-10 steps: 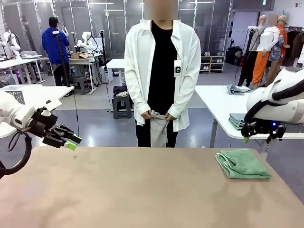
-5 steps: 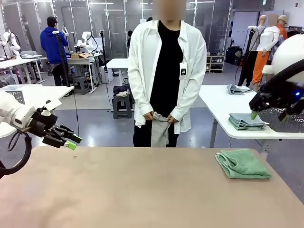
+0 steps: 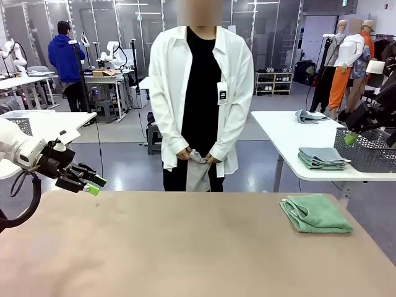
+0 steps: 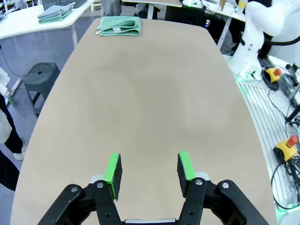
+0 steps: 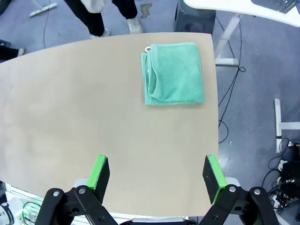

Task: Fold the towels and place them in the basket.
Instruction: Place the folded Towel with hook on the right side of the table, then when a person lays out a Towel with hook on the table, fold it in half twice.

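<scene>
Towel (image 3: 317,214) of sea-green terry, folded square, on smooth tan table (image 3: 185,247).

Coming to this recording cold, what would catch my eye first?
A folded sea-green towel lies on the brown table, toward its far right corner. Across the table, a person in a long white coat stands in the middle, holding a pale cloth at waist height. Both grippers hang open and empty: the left gripper over the table's left edge, the right gripper high above its right side.
</scene>
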